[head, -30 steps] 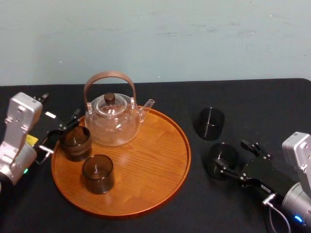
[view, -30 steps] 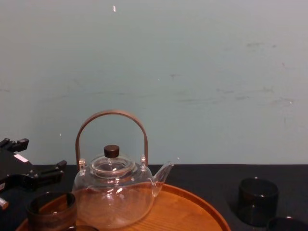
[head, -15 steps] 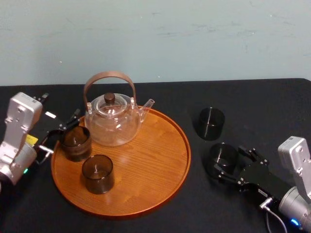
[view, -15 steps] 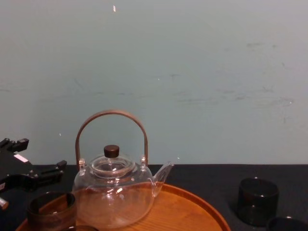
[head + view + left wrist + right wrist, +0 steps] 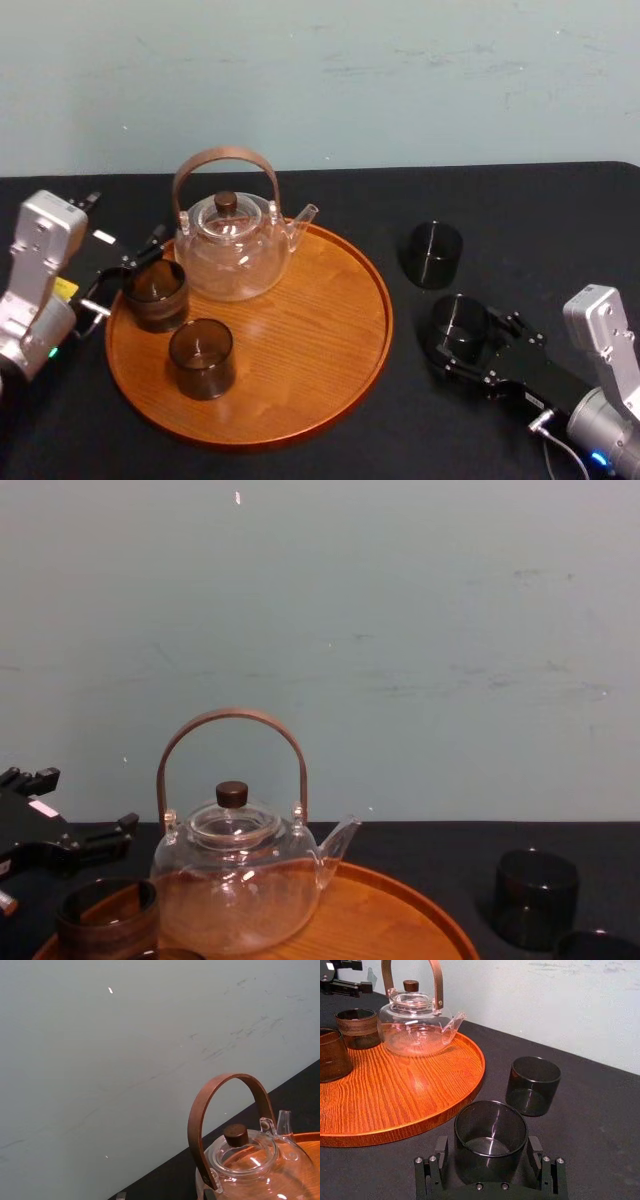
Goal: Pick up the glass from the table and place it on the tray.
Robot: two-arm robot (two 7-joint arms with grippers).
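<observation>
Right gripper (image 5: 489, 1156) is sitting low on the black table (image 5: 560, 230), jaws spread, straddling the dark glass (image 5: 460, 322). A thin gap is showing on each side, so nothing is clamping yet.

- The glass is standing upright off the tray (image 5: 300, 350), just past its 3 o'clock rim. A second dark glass (image 5: 433, 254) is standing out at 2 o'clock, apart from the first.
- Tray is carrying the teapot (image 5: 232, 250) at 11 o'clock and two more glasses, at 9 (image 5: 155, 293) and 8 o'clock (image 5: 201, 357).
- Left gripper (image 5: 125, 272) is idling, jaws apart, at the 9 o'clock rim.

Handling, as I am judging it: small, rigid, thin-walled, light, smooth-sided and therefore slippery, and likely to crack under a hard squeeze.

Hold: pads on opposite walls at mid-height, which is where they are lining up now. Bare wood is waiting from the centre toward 4 o'clock.
</observation>
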